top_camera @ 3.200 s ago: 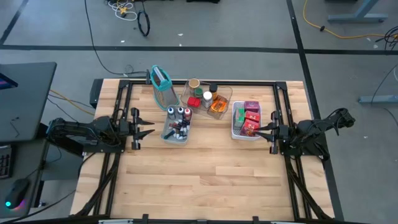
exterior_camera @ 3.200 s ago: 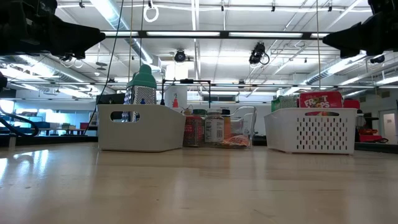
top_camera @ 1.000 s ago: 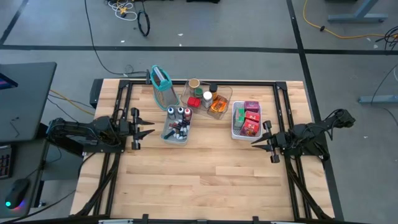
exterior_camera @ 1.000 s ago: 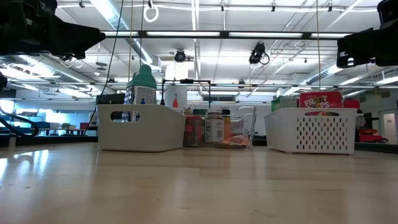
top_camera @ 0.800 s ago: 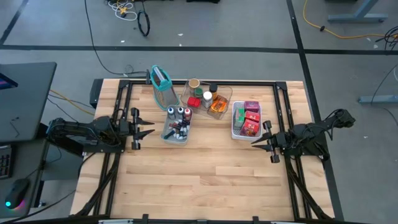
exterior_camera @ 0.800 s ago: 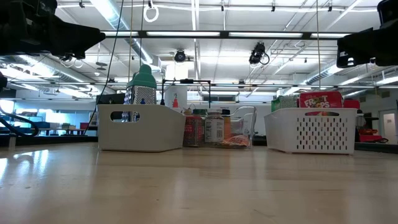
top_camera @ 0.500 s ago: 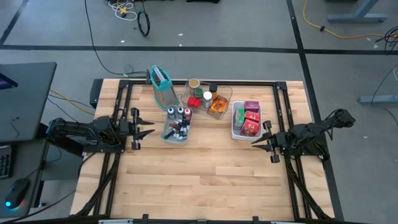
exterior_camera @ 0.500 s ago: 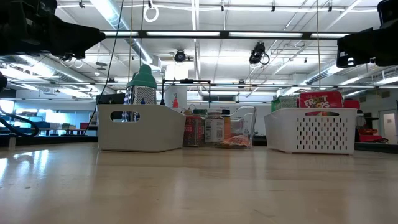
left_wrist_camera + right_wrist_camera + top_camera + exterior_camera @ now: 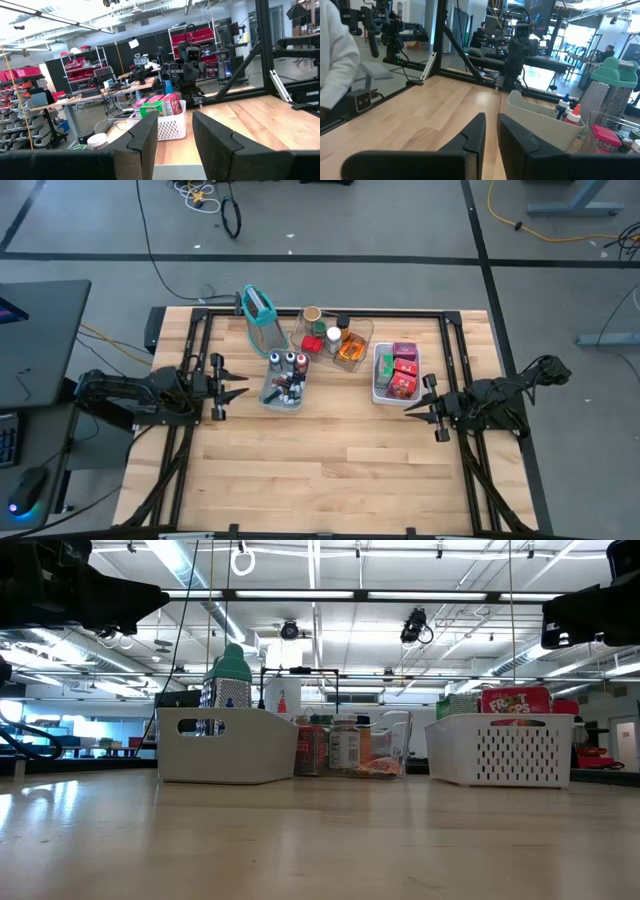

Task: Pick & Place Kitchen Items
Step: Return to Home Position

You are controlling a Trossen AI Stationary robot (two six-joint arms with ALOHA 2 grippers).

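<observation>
The kitchen items sit in three containers at the table's far middle. Small capped vials (image 9: 285, 375) fill a grey tray (image 9: 266, 396). Jars and lids (image 9: 330, 335) stand in a clear tray. Red, pink and green packets (image 9: 402, 368) stand in a white basket (image 9: 379, 394). My left gripper (image 9: 243, 387) hovers open just left of the grey tray, its fingers pointing right. My right gripper (image 9: 408, 406) hovers by the basket's near right corner, fingers pointing left with a narrow gap. Neither touches anything.
An upright teal-rimmed box grater stands behind the grey tray. Bare wood (image 9: 320, 465) takes up the table's near half. Black frame rails (image 9: 195, 340) run along the left, right and far edges. A person's white sleeve (image 9: 335, 55) shows beyond the table.
Nothing has moved over the last second. Some three seconds ago my right gripper stood closer beside the basket's right wall; since then it has shifted toward the near edge and turned slightly.
</observation>
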